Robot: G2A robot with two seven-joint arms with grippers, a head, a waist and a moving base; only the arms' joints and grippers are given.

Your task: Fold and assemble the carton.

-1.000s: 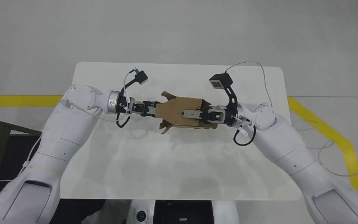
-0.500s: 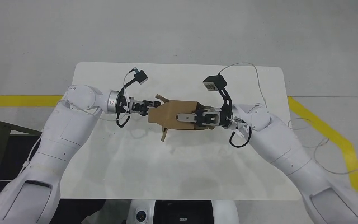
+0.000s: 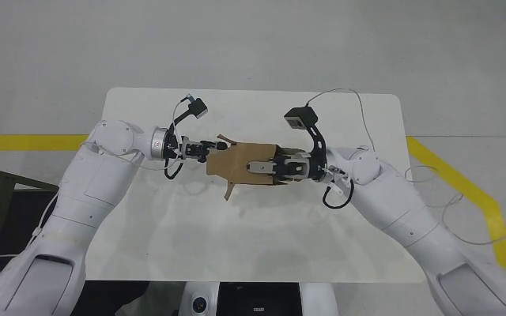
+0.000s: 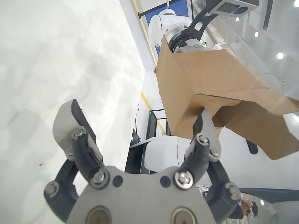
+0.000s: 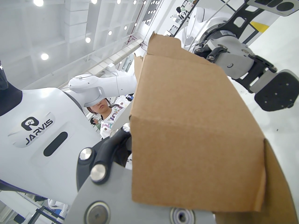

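Starting nearest, off left wrist: have left pincer (image 4: 138, 107) spread open at 9 o'clock end of carton (image 4: 210, 87). One fingertip (image 4: 208, 127) touching an end flap, other clear. Gripping nothing.

Next out, bench (image 3: 261, 237) centre: see carton lying 9-to-3, held off surface as far as can tell. Reads as already popped into a sleeve, with creased corners plain from right wrist. Calling body erected, so that part is done.

Left to do, by my read: flaps at 9 o'clock end splayed, one poking toward 7 o'clock, another toward 11. Need folding in and tucking. Can't judge 3 o'clock end, covered.

Farthest, at 3 o'clock: have right pincer (image 3: 261, 167) clenched on carton's top wall, one finger along outside. Looks like sole support.
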